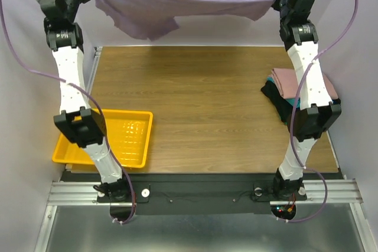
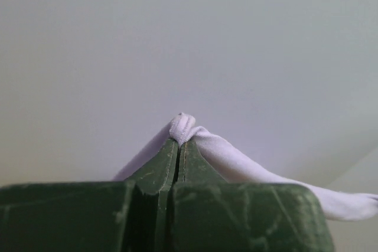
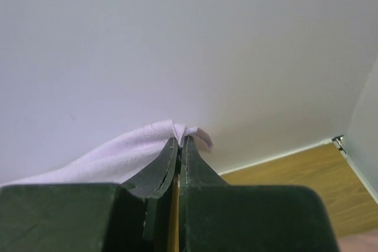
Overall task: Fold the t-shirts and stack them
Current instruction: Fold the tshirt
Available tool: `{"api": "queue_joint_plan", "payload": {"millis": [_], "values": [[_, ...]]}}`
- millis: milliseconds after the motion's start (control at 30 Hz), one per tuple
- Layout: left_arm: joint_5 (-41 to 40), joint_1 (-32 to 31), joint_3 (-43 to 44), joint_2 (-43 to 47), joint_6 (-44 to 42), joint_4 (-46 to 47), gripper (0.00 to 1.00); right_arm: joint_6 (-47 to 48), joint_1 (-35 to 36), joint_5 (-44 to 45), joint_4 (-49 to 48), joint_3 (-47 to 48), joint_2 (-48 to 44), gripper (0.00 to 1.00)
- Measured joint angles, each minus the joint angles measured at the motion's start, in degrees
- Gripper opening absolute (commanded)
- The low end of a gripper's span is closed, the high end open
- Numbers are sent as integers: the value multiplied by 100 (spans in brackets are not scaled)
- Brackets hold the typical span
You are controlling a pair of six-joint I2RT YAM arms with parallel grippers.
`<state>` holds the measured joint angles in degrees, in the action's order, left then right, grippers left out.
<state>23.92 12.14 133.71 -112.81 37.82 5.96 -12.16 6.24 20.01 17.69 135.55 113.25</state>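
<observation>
There's the purple shirt, strung high over the tabletop's far edge, with the left hand and right hand each pinched tight on one end. It's light, floppy cloth, sagging mid-span, so it's likely best gripped at the corners.

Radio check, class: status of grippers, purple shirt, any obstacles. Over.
Left gripper shut on purple shirt; right gripper likewise. Shirt hangs stretched between them. Folded pile right, yellow tray left, neither in the way.
</observation>
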Motion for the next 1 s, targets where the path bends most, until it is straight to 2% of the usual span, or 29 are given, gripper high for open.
{"api": "queue_joint_plan", "payload": {"millis": [100, 233, 300, 400, 533, 633, 867, 1000], "values": [[212, 70, -1272, 778, -28, 612, 0, 48, -7, -210, -256, -863, -398, 0], [210, 72, -3818, 1786, -203, 1410, 0, 15, -28, -509, -487, -2194, -669, 0], [63, 68, -5184, 2107, -302, 1602, 0, -57, -31, -621, -640, -3189, -758, 0], [-208, 72, -6758, 2232, -348, 1650, 0, -286, -28, -737, -817, -4701, -782, 0], [-348, 72, -8336, 2214, -345, 1552, 0, -608, -28, -804, -776, -5917, -660, 0], [-496, 70, -8614, 2096, -299, 1484, 0, -852, -31, -798, -785, -6400, -581, 0], [-684, 74, -8505, 1342, -262, 1421, 0, -1176, -31, -754, -1021, -6854, -575, 1], [-925, 72, -8505, 1318, -260, 1172, 0, -1259, -31, -713, -1137, -7047, -601, 0]]}}
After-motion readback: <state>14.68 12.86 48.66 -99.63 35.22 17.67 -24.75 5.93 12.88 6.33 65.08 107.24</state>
